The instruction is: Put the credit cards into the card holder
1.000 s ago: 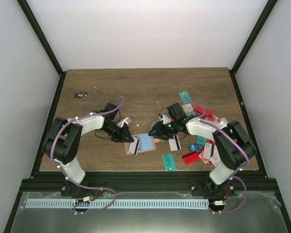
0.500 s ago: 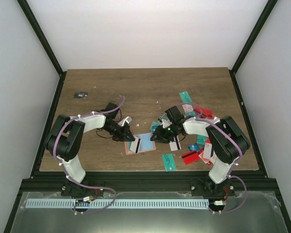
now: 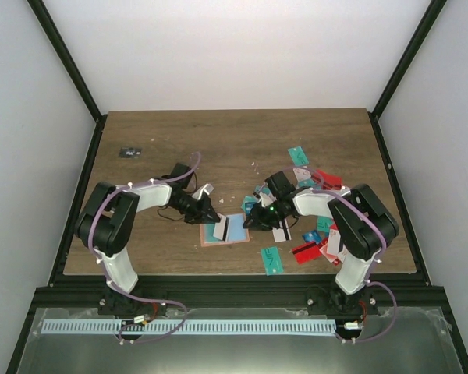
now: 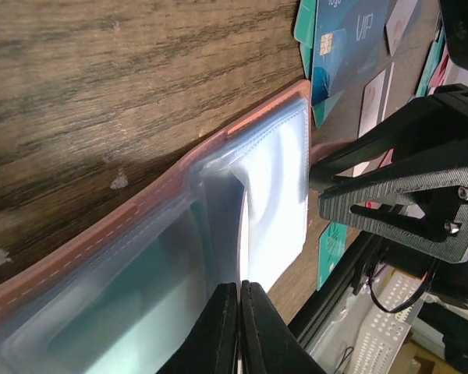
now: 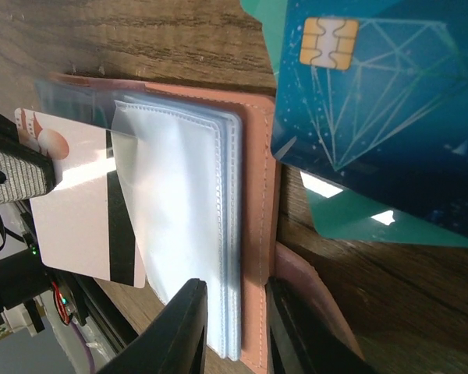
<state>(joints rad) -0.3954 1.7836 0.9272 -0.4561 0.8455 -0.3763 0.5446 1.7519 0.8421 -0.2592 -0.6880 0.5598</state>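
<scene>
Left tool (image 4: 239,284) pinches a white-pink, black-striped card (image 5: 70,218); right tool (image 5: 235,284) sits part-open astride the salmon, clear-sleeved card holder (image 5: 259,195).

I count one salmon-pink leather-like folding card holder (image 3: 235,231), about a dozen thin plastic credit cards (image 3: 272,260) in teal, red, white-pink and blue, overlaps blocking an exact tally, one tiny dark object (image 3: 129,153), two black two-finger grippers, left gripper (image 3: 210,217), right gripper (image 3: 250,223)
</scene>
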